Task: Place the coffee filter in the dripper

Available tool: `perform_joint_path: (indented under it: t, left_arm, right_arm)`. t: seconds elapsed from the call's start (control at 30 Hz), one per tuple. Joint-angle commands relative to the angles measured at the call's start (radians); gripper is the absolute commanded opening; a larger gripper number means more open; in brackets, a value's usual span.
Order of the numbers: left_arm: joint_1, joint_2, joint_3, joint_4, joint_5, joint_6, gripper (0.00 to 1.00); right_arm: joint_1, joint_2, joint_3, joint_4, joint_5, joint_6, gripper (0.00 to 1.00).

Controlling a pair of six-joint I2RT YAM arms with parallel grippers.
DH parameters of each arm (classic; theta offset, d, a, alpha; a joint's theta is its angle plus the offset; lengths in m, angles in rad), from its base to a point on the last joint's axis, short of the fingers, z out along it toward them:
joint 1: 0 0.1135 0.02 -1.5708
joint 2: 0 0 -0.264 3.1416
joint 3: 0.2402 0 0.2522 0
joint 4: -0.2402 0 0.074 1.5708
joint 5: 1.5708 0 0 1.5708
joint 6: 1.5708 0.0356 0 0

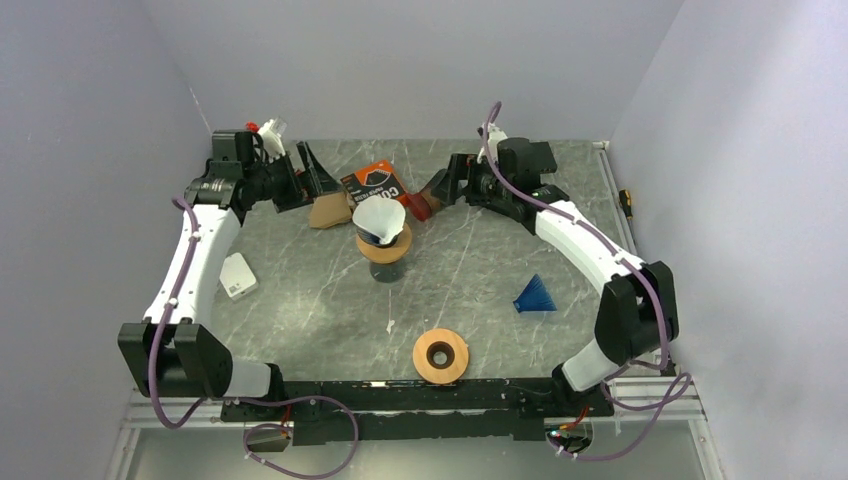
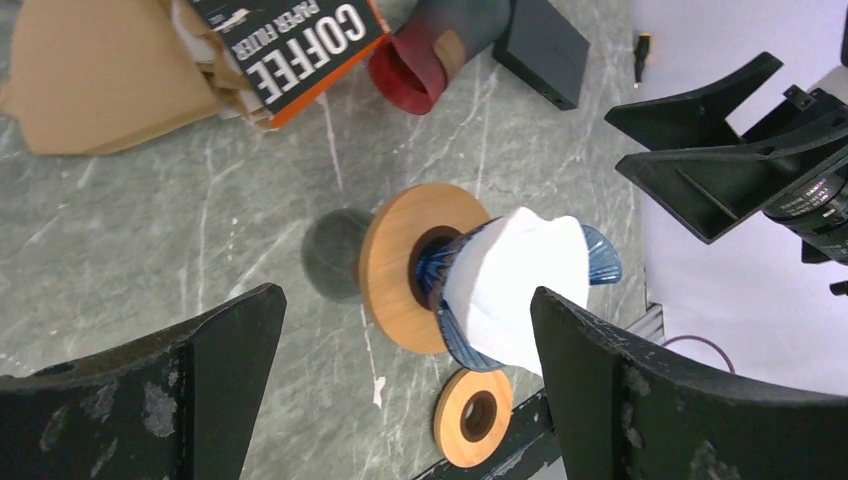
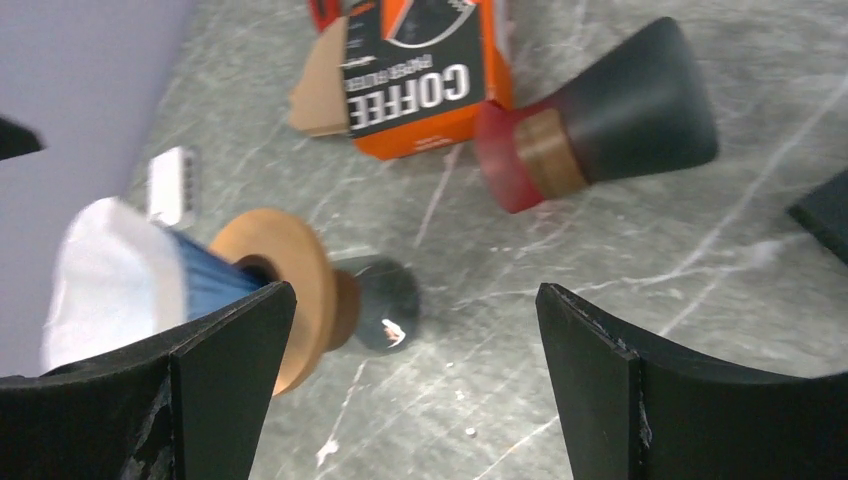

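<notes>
We note the coffee filter (image 1: 379,217) sitting in the dripper (image 1: 385,247), with the left gripper (image 1: 318,183) and right gripper (image 1: 438,189) both spread and empty; placement looks done, so backing clear seems next.

- Table (image 1: 480,290): grey stone, pale veining.
- Coffee filter (image 1: 380,216): white.
- Dripper (image 2: 440,268): deep blue, ribbed.
- Collar (image 2: 395,265): light tan wood.
- Carton (image 1: 375,183), 12 o'clock: orange and black, white lettering.
- Loose filters (image 1: 328,212), 11 o'clock: brown.
- Large cone (image 3: 600,110), 1 o'clock: black, tan band, red rim.
- Small cone (image 1: 536,295), 4 o'clock: blue.
- Ring (image 1: 441,356), 6 o'clock: tan wood, dark centre.
- Small box (image 1: 237,275), 9 o'clock: white.
</notes>
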Motion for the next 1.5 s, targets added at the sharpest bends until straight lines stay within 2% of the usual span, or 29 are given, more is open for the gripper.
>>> perform_joint_path:
  t: [0.0, 0.2, 0.3, 0.63, 0.97, 1.37, 1.47]
  left_arm:
    - [0.019, -0.032, -0.021, -0.013, -0.067, -0.004, 0.99]
    - [0.025, -0.035, -0.066, -0.054, -0.129, 0.022, 0.99]
    - [0.025, -0.027, -0.077, -0.064, -0.151, 0.032, 0.99]
    - [0.054, 0.016, -0.096, -0.06, -0.155, 0.042, 1.0]
    - [0.061, 0.026, -0.106, -0.06, -0.152, 0.055, 1.0]
    - [0.066, 0.034, -0.126, -0.044, -0.128, 0.049, 0.99]
    - [0.065, 0.033, -0.124, -0.045, -0.114, 0.048, 0.99]
  right_arm:
    - [0.013, 0.065, 0.032, 0.002, 0.208, -0.061, 0.96]
    - [0.092, 0.194, 0.083, 0.005, 0.511, -0.148, 0.97]
    - [0.135, 0.249, 0.095, 0.047, 0.599, -0.19, 0.98]
    - [0.201, 0.38, 0.099, 0.242, 0.643, -0.251, 0.99]
    - [0.201, 0.47, 0.134, 0.287, 0.656, -0.269, 0.98]
    - [0.186, 0.444, 0.114, 0.243, 0.801, -0.199, 0.91]
    - [0.178, 0.415, 0.075, 0.265, 0.823, -0.191, 0.82]
